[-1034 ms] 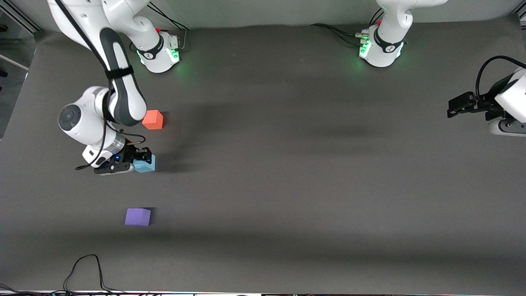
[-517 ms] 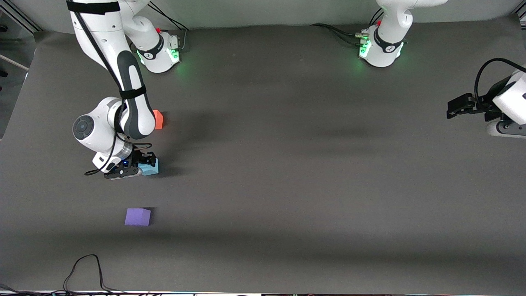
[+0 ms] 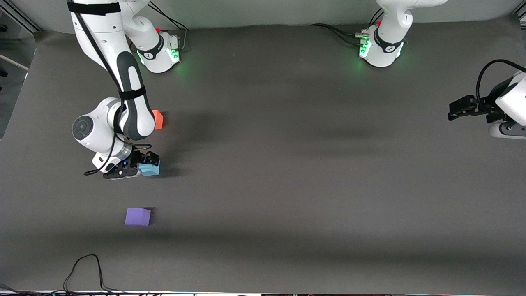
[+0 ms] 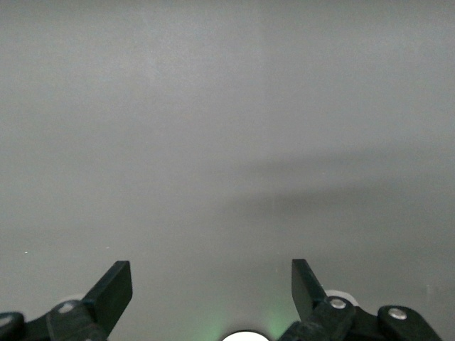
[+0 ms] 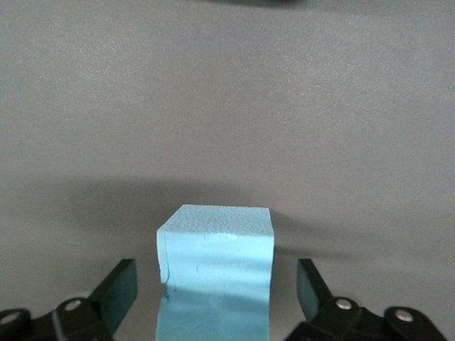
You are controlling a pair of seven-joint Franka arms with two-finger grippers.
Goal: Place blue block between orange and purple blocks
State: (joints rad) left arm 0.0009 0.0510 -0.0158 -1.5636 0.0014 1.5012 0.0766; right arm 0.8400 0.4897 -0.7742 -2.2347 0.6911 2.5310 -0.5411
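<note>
Three cubes on the dark grey table point(image 3: 287, 185), all toward the right arm's end. I read them in a loose line running from the robots' bases toward the front camera: orange block point(image 3: 158, 119) at about 12 o'clock from the blue block point(image 3: 150, 168), purple block point(image 3: 138, 216) at roughly 6 o'clock from it, nearest the camera. Orange is half hidden by the right arm's forearm in the front view. The three cubes are well apart from one another.

Right gripper point(image 3: 141, 162) is low at the blue block. From the right wrist view I see the blue block point(image 5: 217, 273) resting on the table, upright, with a fingertip point(image 5: 117, 288) on either side of it and a clear gap of table showing between each fingertip and the cube's faces. So the jaws are spread wide around the cube, not touching it. One face shows a dent or crease near its lower edge.

Left gripper point(image 3: 456, 109) waits over the table's edge at the left arm's end, well apart from all three cubes. Its wrist view shows both fingertips point(image 4: 114, 288) set wide with only bare grey surface between them.

A black cable point(image 3: 84, 267) loops on the table at about 7 o'clock from the purple block.
</note>
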